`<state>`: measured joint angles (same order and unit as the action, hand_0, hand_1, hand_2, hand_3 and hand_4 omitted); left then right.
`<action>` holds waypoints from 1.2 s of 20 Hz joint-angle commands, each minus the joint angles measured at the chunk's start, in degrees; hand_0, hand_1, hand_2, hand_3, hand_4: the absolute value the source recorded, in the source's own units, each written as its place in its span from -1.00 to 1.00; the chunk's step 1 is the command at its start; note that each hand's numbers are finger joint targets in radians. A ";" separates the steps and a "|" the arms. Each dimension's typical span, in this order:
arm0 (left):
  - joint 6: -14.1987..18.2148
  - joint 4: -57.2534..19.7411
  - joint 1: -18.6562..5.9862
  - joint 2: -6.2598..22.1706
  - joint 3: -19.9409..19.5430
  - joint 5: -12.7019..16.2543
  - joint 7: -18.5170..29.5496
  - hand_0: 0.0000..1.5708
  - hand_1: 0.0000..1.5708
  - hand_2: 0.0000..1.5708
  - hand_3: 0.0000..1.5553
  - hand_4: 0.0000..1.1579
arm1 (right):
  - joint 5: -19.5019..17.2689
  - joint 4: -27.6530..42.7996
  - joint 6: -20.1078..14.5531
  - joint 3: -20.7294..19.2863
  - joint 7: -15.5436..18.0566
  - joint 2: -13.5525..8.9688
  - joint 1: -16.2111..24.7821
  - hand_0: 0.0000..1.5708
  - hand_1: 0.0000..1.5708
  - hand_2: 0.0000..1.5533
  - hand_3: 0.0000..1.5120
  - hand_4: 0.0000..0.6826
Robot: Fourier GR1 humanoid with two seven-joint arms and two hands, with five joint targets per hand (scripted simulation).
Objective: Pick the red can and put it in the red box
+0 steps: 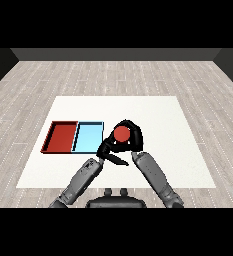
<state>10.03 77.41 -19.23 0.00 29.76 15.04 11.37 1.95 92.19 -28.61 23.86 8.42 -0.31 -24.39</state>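
Two trays lie left of the right robot hand (129,136), which curls round the red can (121,133) beside the light blue tray (88,136). Carry it upright past that tray to the red tray (61,135); the left robot hand (109,151) looks relaxed.

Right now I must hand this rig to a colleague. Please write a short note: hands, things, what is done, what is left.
Right hand: curled round the red can, just right of the light blue tray.
Left hand: beside the can, below it in the view; its grip cannot be told.
Red tray: leftmost, holds nothing.
Done: can grasped.
Left: carry the can over the blue tray to the red tray and release it.
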 commanded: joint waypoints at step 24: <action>19.08 -0.12 -3.95 0.06 1.68 2.80 -2.32 1.00 1.00 1.00 0.93 0.94 | 6.29 -4.52 -8.53 9.65 3.87 0.28 -4.55 1.00 1.00 0.89 0.85 0.86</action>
<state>27.57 76.18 -22.17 1.41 31.24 19.00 11.84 6.61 89.80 -34.17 30.55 11.53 -0.80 -26.77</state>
